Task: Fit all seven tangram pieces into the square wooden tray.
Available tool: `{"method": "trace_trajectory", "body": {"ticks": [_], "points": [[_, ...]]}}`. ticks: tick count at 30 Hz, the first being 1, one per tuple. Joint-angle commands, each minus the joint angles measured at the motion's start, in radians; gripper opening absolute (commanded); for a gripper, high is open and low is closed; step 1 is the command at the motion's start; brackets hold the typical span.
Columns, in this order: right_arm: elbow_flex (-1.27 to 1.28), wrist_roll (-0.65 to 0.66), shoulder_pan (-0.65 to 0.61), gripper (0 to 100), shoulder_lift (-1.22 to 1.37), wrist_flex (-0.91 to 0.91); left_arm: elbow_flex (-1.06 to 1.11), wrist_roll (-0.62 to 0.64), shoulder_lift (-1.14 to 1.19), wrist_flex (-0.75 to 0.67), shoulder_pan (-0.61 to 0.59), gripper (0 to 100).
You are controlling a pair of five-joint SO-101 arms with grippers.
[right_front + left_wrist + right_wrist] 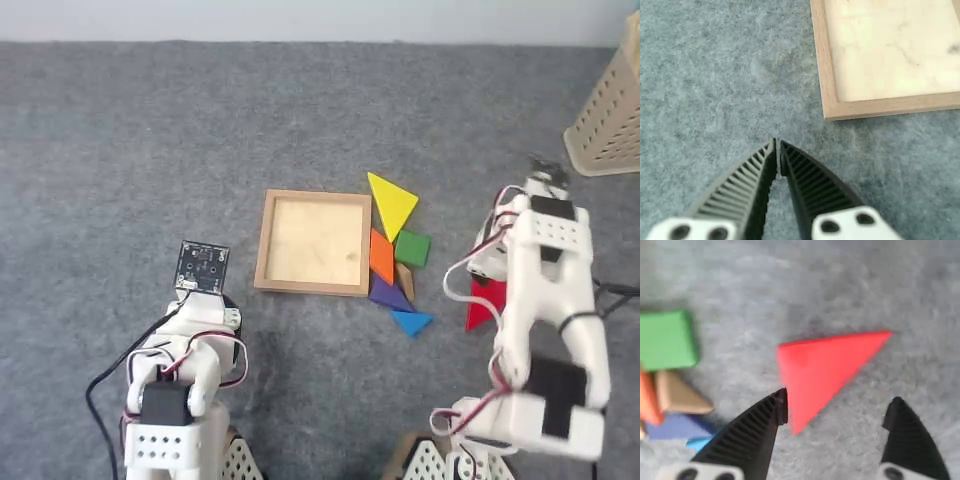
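The square wooden tray [266,240] lies mid-table with nothing inside; its near corner [832,107] appears in the left wrist view. Beside its right edge lie the yellow triangle [391,203], orange piece [381,257], green square [412,248], tan triangle [405,281], purple piece [388,294] and blue triangle [411,321]. The red triangle [483,303] lies apart on the carpet, partly hidden by the right arm. My right gripper [840,407] hangs open over the red triangle [825,362], one fingertip [780,402] at its edge. My left gripper [777,145] is shut, empty, just off the tray's corner.
Grey carpet covers the table. A beige perforated basket [610,110] stands at the far right edge. The left arm's base [175,420] is at the front left, the right arm's base [520,420] at the front right. In the right wrist view the green square [665,339] and tan triangle [677,395] lie close by.
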Motion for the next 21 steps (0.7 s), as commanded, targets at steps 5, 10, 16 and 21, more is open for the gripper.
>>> {"method": "trace_trajectory", "body": {"ticks": [5, 10, 16, 21], "points": [[-0.244, -0.141, 0.024, 31.8, 0.225, 0.096, -0.005, 0.009, -0.003, 0.005, -0.005, 1], [-0.27, -0.212, -0.007, 31.8, 0.255, 0.088, -0.005, 0.009, -0.003, 0.005, -0.005, 1], [-0.272, -0.195, -0.051, 31.8, 0.257, 0.031, -0.005, 0.009, -0.003, 0.005, -0.005, 1], [-0.292, -0.068, -0.056, 31.8, 0.265, 0.018, -0.005, 0.009, -0.003, 0.005, -0.005, 1]]}}
